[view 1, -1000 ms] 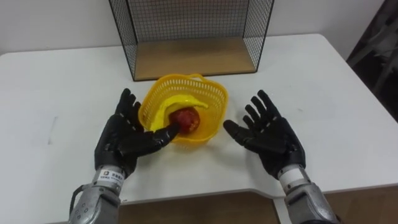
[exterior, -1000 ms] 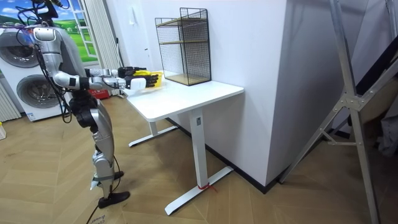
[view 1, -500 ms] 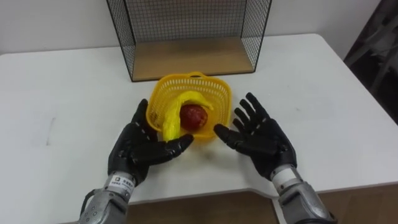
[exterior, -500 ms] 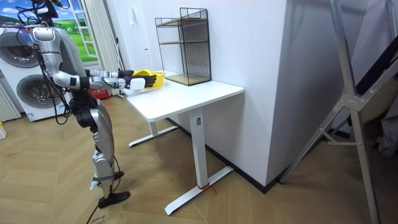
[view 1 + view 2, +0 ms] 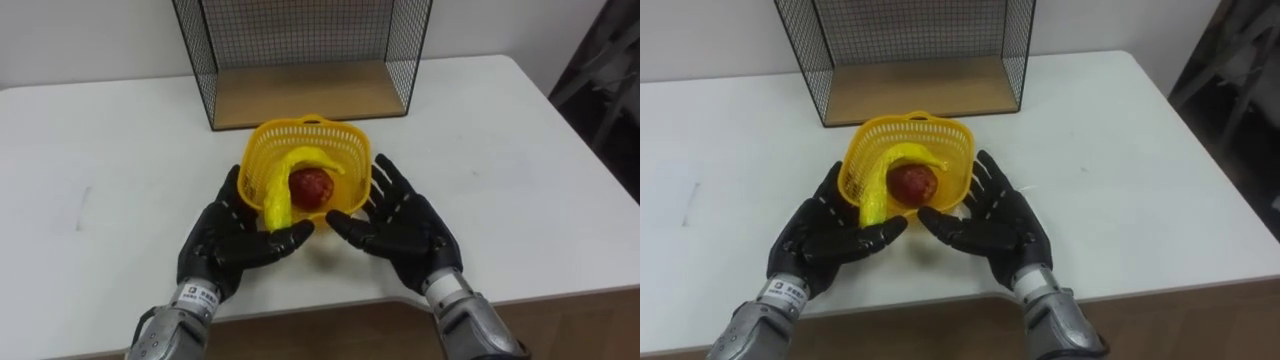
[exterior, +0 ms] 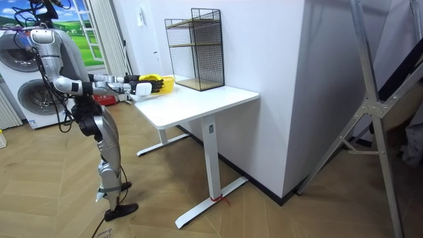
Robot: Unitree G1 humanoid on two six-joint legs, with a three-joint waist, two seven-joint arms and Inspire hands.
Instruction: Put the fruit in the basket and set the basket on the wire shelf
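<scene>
Centre of frame, on the white table point(image 5: 520, 160): yellow plastic basket point(image 5: 310, 122), already loaded with a banana point(image 5: 275, 195) and a red apple point(image 5: 311, 187). Flanked by the left hand point(image 5: 228, 245) at lower left and the right hand point(image 5: 400, 228) at lower right, palms turned inward, fingers straight and spread, nothing gripped; actual contact with the walls hard to tell. Looks light, thin and springy, probably slick, likely to flex under a hard squeeze. Best pressed evenly on opposite walls just below the rim, or hooked under it. Worth keeping level, given the round, loose apple. Above it in frame, close behind: wire shelf point(image 5: 300, 92) with its wooden board.
</scene>
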